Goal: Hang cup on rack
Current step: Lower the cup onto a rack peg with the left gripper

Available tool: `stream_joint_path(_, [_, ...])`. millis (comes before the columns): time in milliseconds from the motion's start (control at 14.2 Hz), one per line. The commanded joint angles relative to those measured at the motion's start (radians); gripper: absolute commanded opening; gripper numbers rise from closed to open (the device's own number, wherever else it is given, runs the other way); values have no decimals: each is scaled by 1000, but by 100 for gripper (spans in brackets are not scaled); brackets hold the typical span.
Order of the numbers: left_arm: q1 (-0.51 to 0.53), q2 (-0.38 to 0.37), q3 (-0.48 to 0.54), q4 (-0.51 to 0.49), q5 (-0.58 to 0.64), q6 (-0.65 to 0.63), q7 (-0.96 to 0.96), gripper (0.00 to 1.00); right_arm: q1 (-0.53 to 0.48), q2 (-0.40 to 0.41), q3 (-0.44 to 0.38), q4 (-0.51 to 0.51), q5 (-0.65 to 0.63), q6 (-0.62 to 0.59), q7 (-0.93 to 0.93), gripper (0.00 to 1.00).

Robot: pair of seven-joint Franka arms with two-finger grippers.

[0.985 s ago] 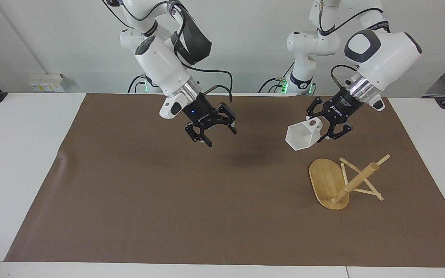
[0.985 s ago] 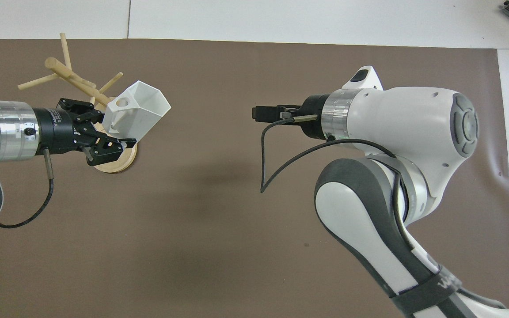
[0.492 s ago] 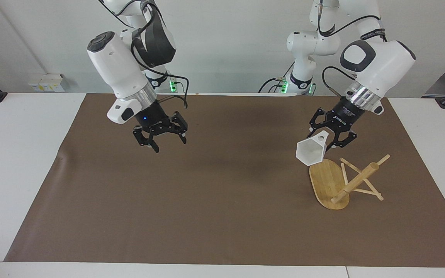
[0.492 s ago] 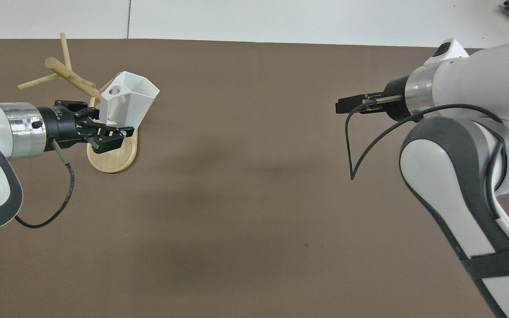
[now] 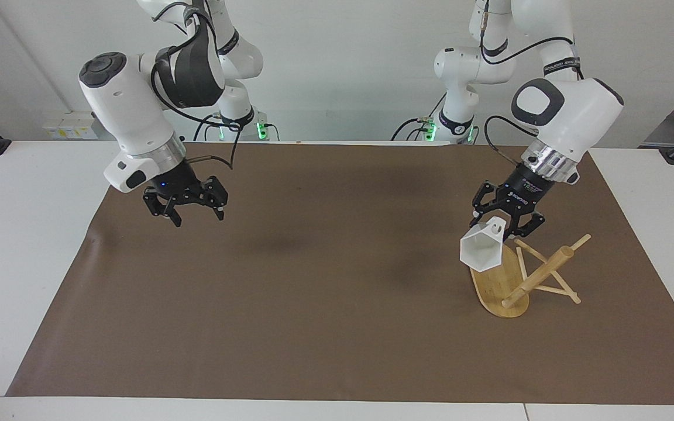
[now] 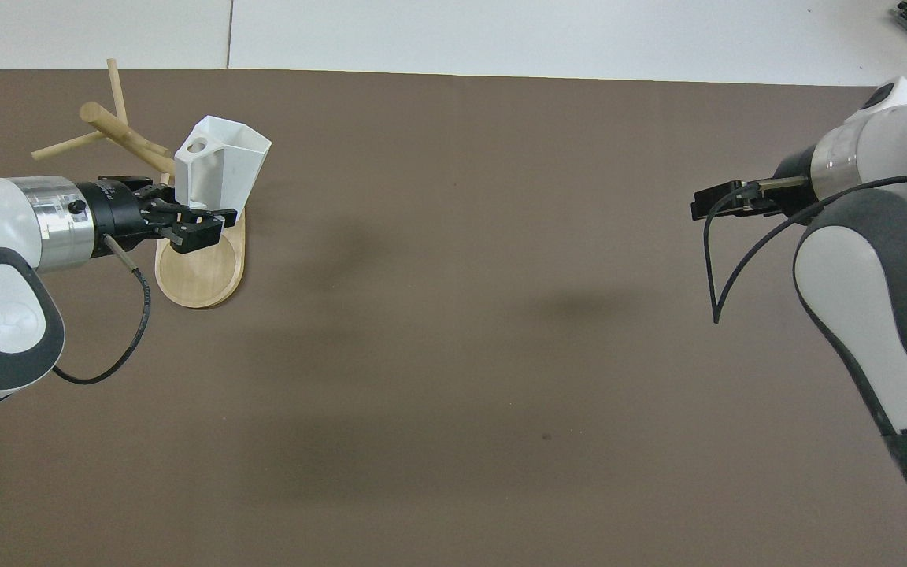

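Note:
The white faceted cup (image 5: 480,250) hangs tilted in my left gripper (image 5: 502,227), which is shut on its handle side. The cup is in the air just over the oval base of the bamboo rack (image 5: 496,283), beside the rack's post (image 5: 539,275) and pegs. In the overhead view the cup (image 6: 221,169) covers part of the rack's base (image 6: 201,276), with my left gripper (image 6: 200,224) next to it and the post (image 6: 119,130) beside them. My right gripper (image 5: 185,207) is open and empty, in the air over the mat toward the right arm's end; it also shows in the overhead view (image 6: 717,203).
A brown mat (image 5: 325,304) covers most of the white table (image 5: 15,245). The rack stands on the mat toward the left arm's end.
My left gripper has lowered the cup and brought it over the rack's base. My right arm has swung away from the middle toward its own end of the table.

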Motion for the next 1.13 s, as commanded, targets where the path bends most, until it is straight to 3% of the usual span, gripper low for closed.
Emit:
stream_joint_path(0, [-2,7,3,-2,15,45,-45,0,-2,-17,-25,2,-48,-53,0,100])
stream_joint_path(563, [15,39,7,2,13,74,-108,0,-2,-40,-79,126,-93,-277,9,100])
stream_joint_path(1055, [49,42,9,6,13,76,-180,0,-2,-117,-85,129,-91,-354,24,100])
